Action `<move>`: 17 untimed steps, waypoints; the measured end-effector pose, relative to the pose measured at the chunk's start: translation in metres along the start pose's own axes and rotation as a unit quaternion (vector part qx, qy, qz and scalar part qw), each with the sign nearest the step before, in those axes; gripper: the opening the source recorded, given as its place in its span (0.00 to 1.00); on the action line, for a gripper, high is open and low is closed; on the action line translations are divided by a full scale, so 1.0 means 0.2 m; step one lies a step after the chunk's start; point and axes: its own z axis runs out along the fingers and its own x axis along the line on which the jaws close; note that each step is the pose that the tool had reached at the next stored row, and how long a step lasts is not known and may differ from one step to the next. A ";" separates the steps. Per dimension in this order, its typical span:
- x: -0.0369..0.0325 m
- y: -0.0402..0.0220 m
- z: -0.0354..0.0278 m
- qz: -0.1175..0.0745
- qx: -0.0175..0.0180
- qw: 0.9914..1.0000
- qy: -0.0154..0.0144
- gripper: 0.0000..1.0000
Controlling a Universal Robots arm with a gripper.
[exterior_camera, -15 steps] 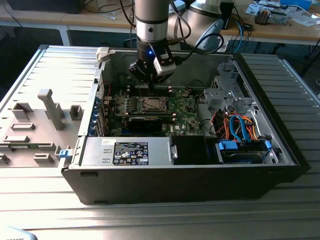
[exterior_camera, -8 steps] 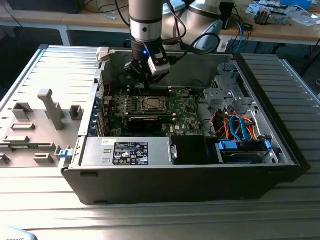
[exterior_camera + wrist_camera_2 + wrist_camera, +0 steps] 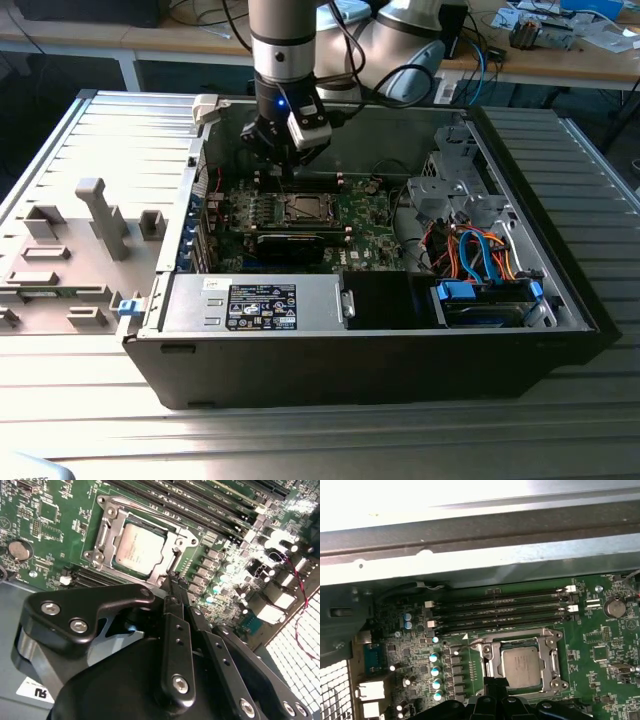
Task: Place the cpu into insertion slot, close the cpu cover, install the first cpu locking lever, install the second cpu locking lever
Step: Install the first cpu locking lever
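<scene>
An open computer case (image 3: 180, 330) lies on its side on the ribbed metal counter (image 3: 300, 440), with grey plastic fixtures (image 3: 95, 215) on the counter at the exterior view's left. Inside, along the near wall, sits a grey power supply (image 3: 255, 305) with a black label (image 3: 262, 306) whose print is too small to read. Behind it the green motherboard (image 3: 365, 215) holds the socket. The cpu (image 3: 137, 547) lies flat in the slot, its silver top showing through the window of the cpu cover (image 3: 107, 535), which lies down around it. The black tool (image 3: 172, 582) hangs just beside the socket's edge, fingers drawn together on nothing. At the exterior view's right, a drive bay (image 3: 490, 300) holds blue and orange cables (image 3: 480, 250)
</scene>
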 end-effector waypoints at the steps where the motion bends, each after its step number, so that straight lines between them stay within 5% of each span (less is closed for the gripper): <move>1: 0.008 0.002 0.000 0.000 0.000 1.000 0.000 0.11; 17: 0.151 0.053 0.002 -0.019 0.003 1.000 0.000 0.11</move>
